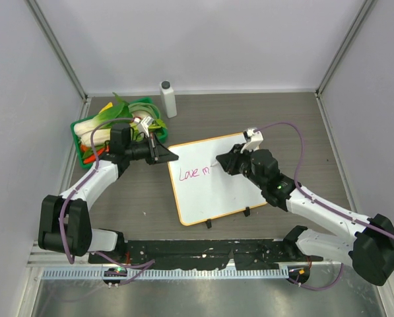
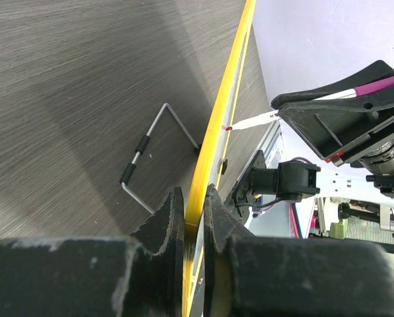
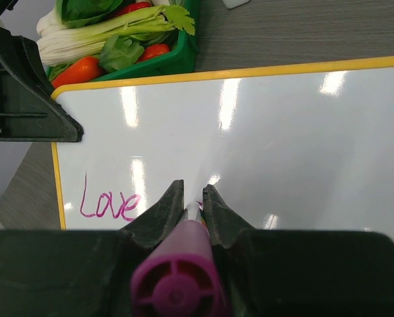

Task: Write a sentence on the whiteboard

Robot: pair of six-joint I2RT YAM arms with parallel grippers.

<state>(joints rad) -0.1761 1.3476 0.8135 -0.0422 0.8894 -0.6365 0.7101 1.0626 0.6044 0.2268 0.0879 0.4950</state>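
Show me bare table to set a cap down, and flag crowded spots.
Widest bare table: the far strip between the bottle and the right wall, beyond the whiteboard. Another patch: near left, between the left arm and the whiteboard's left edge. Crowded: the far-left corner, where the green tray, bottle and left gripper clamped on the whiteboard meet.
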